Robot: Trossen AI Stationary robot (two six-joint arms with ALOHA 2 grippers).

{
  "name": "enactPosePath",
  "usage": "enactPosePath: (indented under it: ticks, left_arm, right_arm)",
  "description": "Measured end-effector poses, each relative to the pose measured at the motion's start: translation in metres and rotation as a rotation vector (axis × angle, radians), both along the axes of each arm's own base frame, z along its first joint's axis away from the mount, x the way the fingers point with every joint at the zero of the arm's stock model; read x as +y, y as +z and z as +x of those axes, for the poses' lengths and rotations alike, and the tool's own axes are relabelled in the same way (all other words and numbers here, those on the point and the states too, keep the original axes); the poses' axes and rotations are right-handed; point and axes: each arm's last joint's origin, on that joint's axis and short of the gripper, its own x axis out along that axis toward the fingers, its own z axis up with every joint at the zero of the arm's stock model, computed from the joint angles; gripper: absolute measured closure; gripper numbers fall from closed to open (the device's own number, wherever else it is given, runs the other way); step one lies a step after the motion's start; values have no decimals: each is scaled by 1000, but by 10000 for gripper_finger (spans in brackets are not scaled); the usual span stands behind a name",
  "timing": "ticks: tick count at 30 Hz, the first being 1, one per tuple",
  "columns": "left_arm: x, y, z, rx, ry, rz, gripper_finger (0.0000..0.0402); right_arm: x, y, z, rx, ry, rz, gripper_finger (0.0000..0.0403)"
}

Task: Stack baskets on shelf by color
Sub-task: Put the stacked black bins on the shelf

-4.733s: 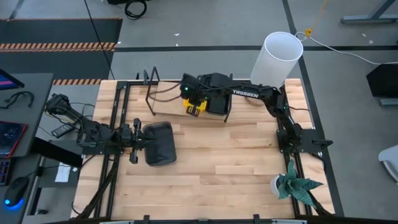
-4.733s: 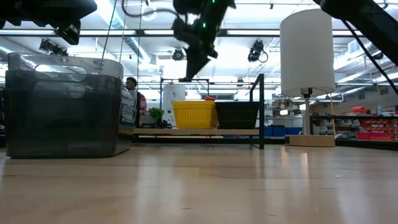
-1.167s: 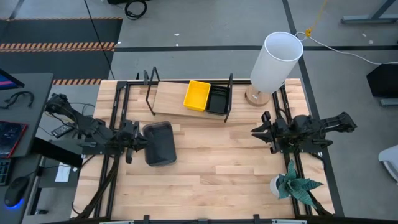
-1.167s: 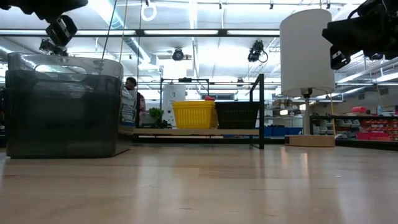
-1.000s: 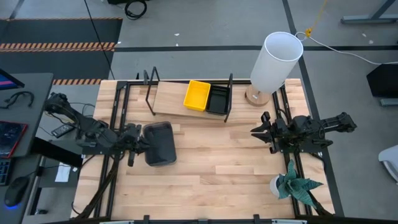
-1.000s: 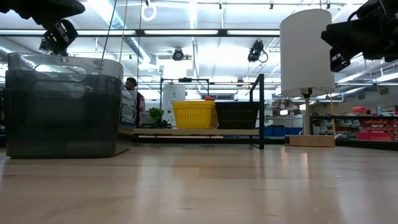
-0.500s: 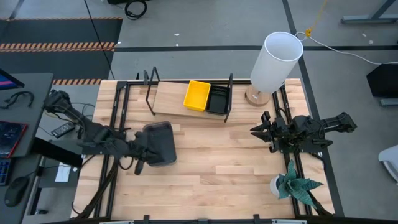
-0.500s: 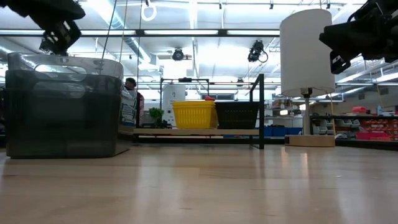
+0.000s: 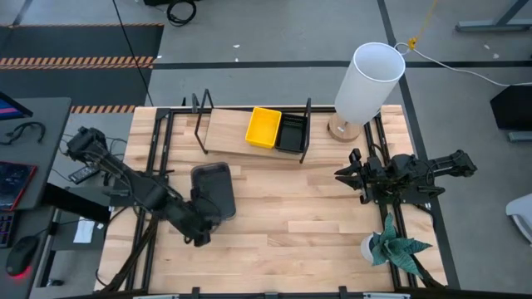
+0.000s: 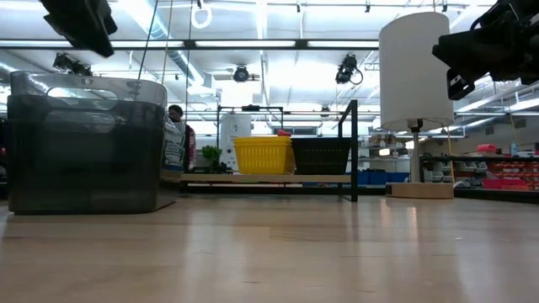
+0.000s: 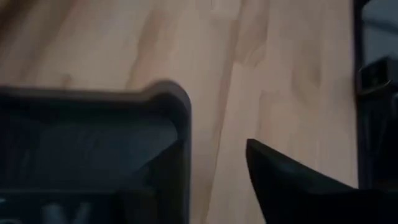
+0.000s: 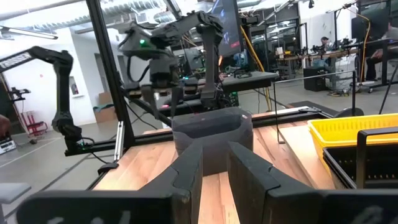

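A smoky grey basket (image 9: 212, 189) stands on its bottom on the table at centre left, and looms large in the low view (image 10: 84, 143). My left gripper (image 9: 199, 228) hangs tipped down over its near end, open. One finger (image 11: 292, 186) stands outside the basket's corner (image 11: 177, 102), apart from it; the other is hidden. On the shelf (image 9: 226, 131) at the far edge sit a yellow basket (image 9: 263, 126) and a black basket (image 9: 291, 133) side by side. My right gripper (image 9: 342, 176) waits at the table's right side, pointing level, slightly open and empty.
A lamp with a tall white shade (image 9: 370, 79) stands at the far right corner, and a small green plant (image 9: 391, 245) at the near right. Black metal rails (image 9: 154, 166) run along both sides of the table. Bare wood lies between the grey basket and the right arm.
My left gripper has swung from the grey basket's left side toward the table's near edge and a little to the right, tipping downward, and now hangs at the basket's near end. The basket has stayed in place.
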Motion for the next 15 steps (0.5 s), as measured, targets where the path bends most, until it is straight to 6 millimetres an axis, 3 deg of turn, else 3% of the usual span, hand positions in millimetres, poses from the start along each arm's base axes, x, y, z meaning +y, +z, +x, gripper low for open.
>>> enactPosePath:
  ticks: [8,15]
  left_arm:
    - [-14,-5,23,252,41,97,153]
    - [-12,-18,43,352,96,150,153]
  right_arm:
    - [0,0,0,-1,1,0,324]
    - [0,0,0,-1,1,0,324]
